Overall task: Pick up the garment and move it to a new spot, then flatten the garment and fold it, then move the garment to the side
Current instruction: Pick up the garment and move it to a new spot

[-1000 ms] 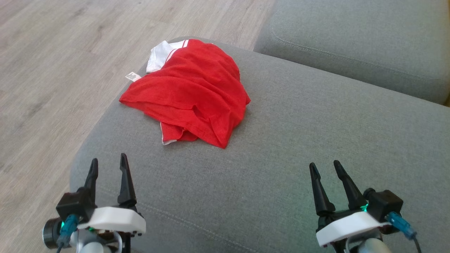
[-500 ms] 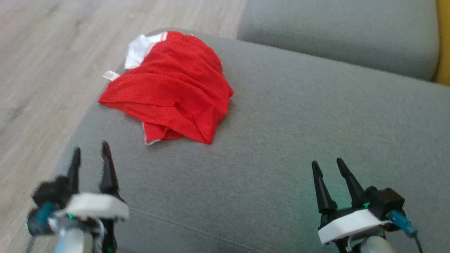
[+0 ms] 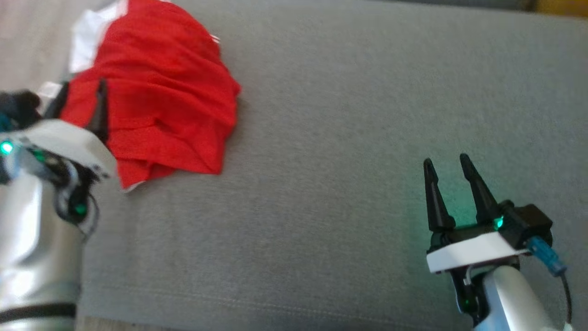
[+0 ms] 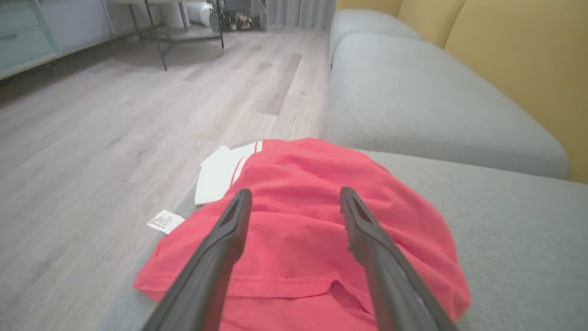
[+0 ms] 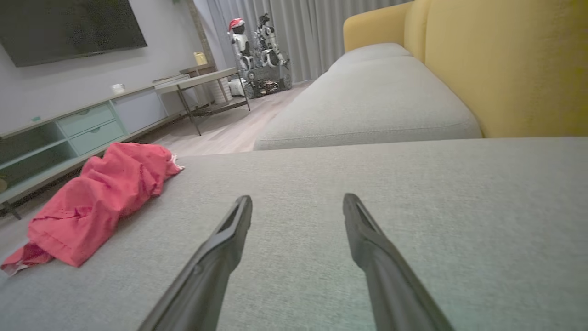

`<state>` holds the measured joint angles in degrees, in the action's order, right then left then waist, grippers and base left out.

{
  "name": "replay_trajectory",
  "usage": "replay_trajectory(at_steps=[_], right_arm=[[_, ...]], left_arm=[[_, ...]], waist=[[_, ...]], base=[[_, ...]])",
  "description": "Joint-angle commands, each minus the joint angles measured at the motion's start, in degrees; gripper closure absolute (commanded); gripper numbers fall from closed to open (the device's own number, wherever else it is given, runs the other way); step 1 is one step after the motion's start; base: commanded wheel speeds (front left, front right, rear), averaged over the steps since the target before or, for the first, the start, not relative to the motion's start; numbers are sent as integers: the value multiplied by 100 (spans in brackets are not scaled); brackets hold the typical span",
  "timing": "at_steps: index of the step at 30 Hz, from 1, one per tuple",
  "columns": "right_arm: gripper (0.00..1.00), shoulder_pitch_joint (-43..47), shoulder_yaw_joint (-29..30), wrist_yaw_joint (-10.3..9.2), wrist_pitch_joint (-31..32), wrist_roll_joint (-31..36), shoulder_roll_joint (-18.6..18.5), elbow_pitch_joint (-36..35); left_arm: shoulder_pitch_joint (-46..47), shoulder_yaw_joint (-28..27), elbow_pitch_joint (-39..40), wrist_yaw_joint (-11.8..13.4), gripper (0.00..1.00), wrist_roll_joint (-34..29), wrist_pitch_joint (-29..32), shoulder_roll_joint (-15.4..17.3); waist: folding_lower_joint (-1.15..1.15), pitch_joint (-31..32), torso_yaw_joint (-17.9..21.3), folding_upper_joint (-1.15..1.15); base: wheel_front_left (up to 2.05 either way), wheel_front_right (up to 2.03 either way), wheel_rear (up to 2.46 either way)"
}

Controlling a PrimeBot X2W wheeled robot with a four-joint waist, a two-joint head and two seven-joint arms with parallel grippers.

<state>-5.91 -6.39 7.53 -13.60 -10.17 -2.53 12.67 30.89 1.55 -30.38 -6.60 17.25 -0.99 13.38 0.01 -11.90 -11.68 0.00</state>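
The garment [image 3: 161, 101] is a crumpled red shirt with a white part and a white label. It lies on the left end of the grey sofa cushion [image 3: 344, 115], near the cushion's edge. My left gripper [image 3: 80, 103] hangs open over the garment's left side, blurred in the head view. In the left wrist view its fingers [image 4: 295, 197] straddle the red cloth [image 4: 298, 239] with nothing held, the white part [image 4: 220, 172] beyond them. My right gripper [image 3: 448, 165] stands open over bare cushion, far right of the garment. In the right wrist view, that gripper [image 5: 297, 201] has the garment [image 5: 101, 197] off to the left.
A second grey cushion [image 4: 413, 105] adjoins the far side, with a yellow backrest [image 5: 505, 69] along the right. Wooden floor [image 4: 115, 138] drops off just left of the garment. A low TV cabinet [image 5: 82, 128], a table [image 5: 206, 80] and another robot [image 5: 257, 50] stand across the room.
The head camera has swung down and right. My left gripper has gone forward from short of the garment to over it. Both grippers stay open.
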Motion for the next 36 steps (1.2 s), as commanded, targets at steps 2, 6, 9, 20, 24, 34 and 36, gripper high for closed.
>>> replay_trajectory(at_steps=[2, 6, 9, 20, 24, 34, 36], right_arm=[[0, -290, -138, -4, -16, 33, -34, -262], [0, -374, -140, -4, -53, 4, -34, -280], [0, -418, -163, -4, -78, -23, -34, -282], [0, -543, -212, -4, -128, -123, -34, -265], [0, -547, -197, -4, -135, -139, -34, -247], [0, -568, -193, -4, -139, -160, -34, -203], [0, -546, -200, -4, -139, -168, -34, -174]], left_arm=[[666, -150, -323, -39, 0, 133, 381, 531], [1173, 8, -919, -70, 0, 198, 792, 862], [1444, 138, -1283, -82, 0, 291, 1014, 1053], [1951, 556, -2237, -88, 0, 507, 1365, 1488], [2042, 721, -2436, -88, 100, 641, 1342, 1474], [2270, 920, -2618, -88, 100, 825, 479, 1492], [2317, 910, -2601, -88, 100, 868, 222, 1494]], waist=[[-1, -594, 588, 0], [-1, -826, 839, 0], [-1, -942, 994, 0], [-1, -1186, 1294, 0], [-1, -1226, 1288, 0], [-1, -1022, 1095, 0], [-1, -913, 1057, 0]], base=[[0, 0, 0], [0, 0, 0], [0, 0, 0], [0, 0, 0], [0, 0, 0], [0, 0, 0], [0, 0, 0]])
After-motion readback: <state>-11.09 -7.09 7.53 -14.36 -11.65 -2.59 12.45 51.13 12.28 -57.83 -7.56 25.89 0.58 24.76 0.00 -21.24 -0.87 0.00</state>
